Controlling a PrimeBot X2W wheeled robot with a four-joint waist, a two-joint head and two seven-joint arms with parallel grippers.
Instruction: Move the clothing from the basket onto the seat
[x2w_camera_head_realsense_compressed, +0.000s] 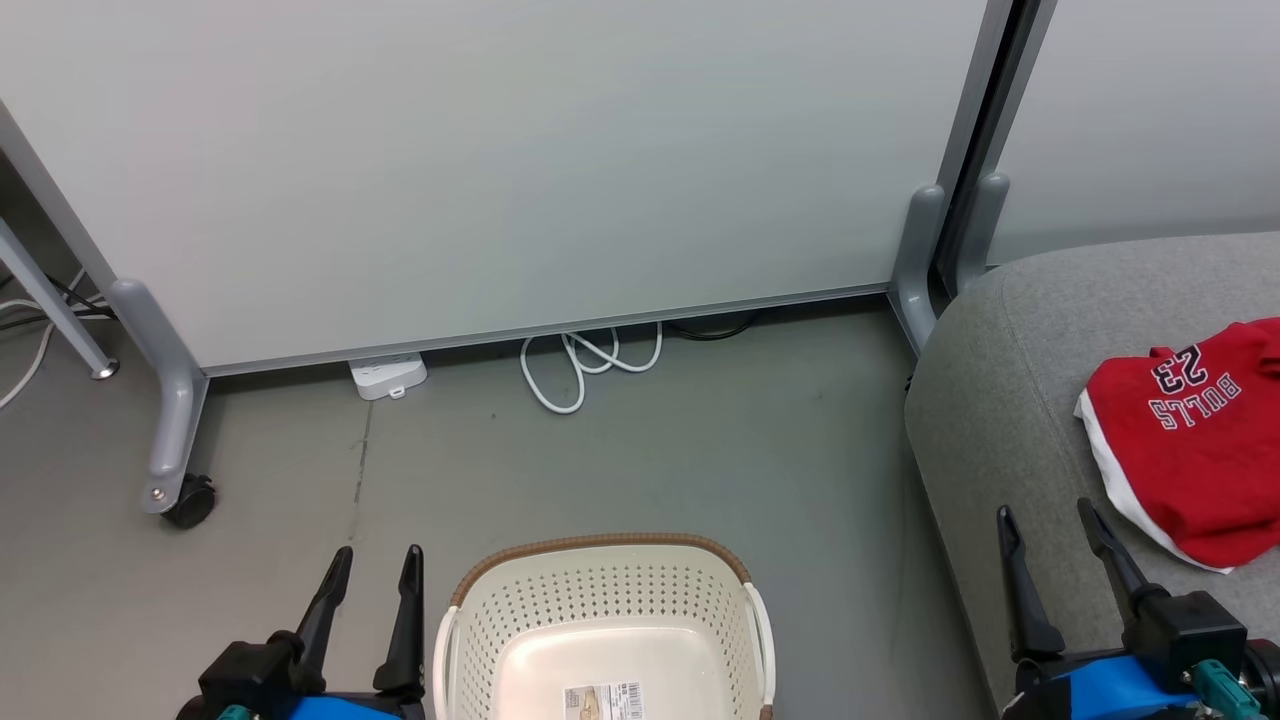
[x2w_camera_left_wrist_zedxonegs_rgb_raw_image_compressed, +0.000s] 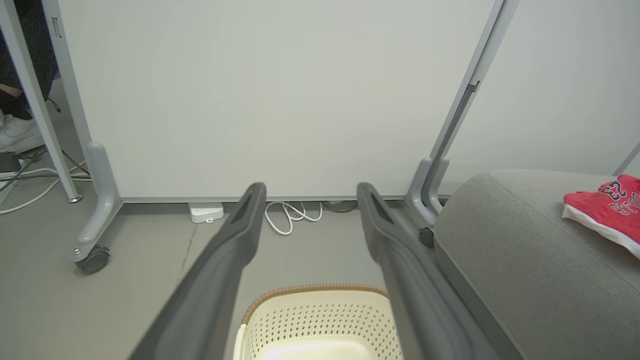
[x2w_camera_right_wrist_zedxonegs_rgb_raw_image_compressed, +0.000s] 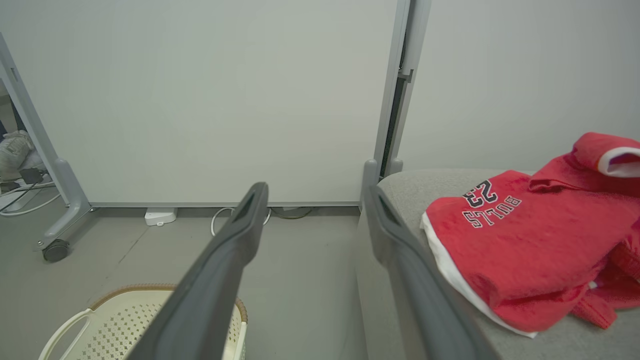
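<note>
Head view: "BULLS 23" on clothing (x2w_camera_head_realsense_compressed: 1200, 470)

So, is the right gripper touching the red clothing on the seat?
Apart. The head view shows grey seat fabric between the right gripper and the clothing.

In the head view the basket (x2w_camera_head_realsense_compressed: 600, 590) is cut by the bottom edge, so its near wall is not seen. The label (x2w_camera_head_realsense_compressed: 603, 702) inside is cut there too, and its print is too small to be read. The clothing (x2w_camera_head_realsense_compressed: 1190, 450) and the seat (x2w_camera_head_realsense_compressed: 1000, 400) are cut by the right edge. The ends of the cable (x2w_camera_head_realsense_compressed: 575, 368) are hidden under the panel (x2w_camera_head_realsense_compressed: 500, 170). In the left wrist view the right side of the basket is covered by the right finger of the left gripper (x2w_camera_left_wrist_zedxonegs_rgb_raw_image_compressed: 310, 189). In the right wrist view a shoe (x2w_camera_right_wrist_zedxonegs_rgb_raw_image_compressed: 14, 152) is cut by the left edge.
</note>
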